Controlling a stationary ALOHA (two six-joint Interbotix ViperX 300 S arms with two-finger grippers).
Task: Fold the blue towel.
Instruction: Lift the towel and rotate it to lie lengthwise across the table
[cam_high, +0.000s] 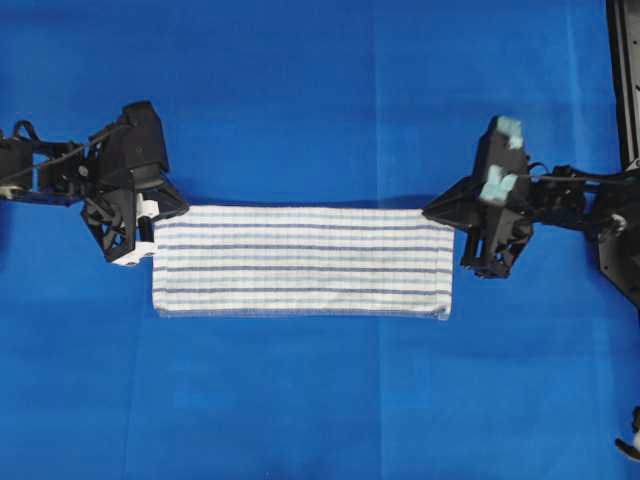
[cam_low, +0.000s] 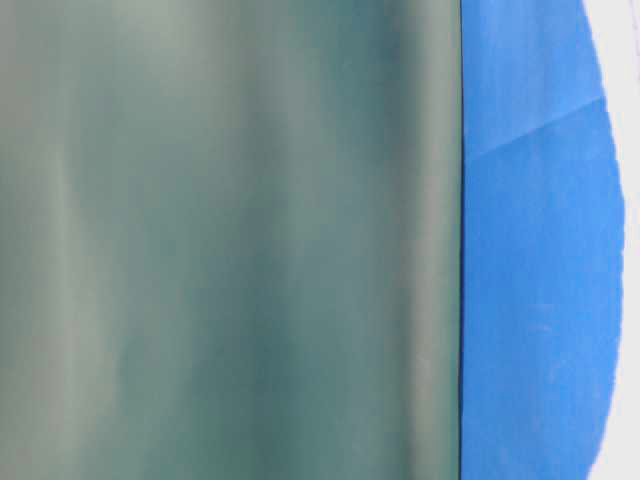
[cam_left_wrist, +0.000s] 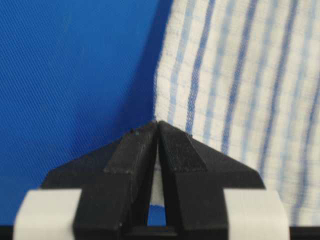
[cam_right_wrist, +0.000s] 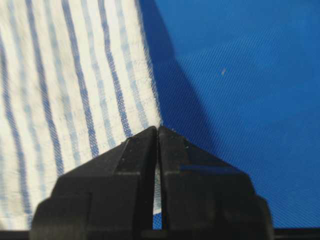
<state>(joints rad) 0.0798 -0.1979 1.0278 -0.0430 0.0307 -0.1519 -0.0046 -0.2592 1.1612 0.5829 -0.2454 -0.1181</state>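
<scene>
Towel lies flat near the middle of the table, a long white strip with dark and pale blue stripes running its length. Its long sides run parallel to the far and near table edges. It looks already doubled over: the near long edge shows a thin layered hem.

My left pincer sits at the towel's far left corner. In the left wrist view the pincer is clenched, its two black fingers pressed tip to tip, with a sliver of white cloth caught in the slit between them. The corner of the towel rises from the tips; bare blue table lies to the left.

My right pincer sits at the far right corner, mirror to the left. In the right wrist view the pincer is likewise clenched on the cloth edge, fabric showing in the narrow gap. Striped towel spreads to the left, table to the right, with a dark shadow along the towel's edge.

Both arms reach in from the left and right table edges, well apart, the towel stretched between them.

The table-level view is blocked by a blurred grey-green surface; only a strip of blue cover shows.
</scene>
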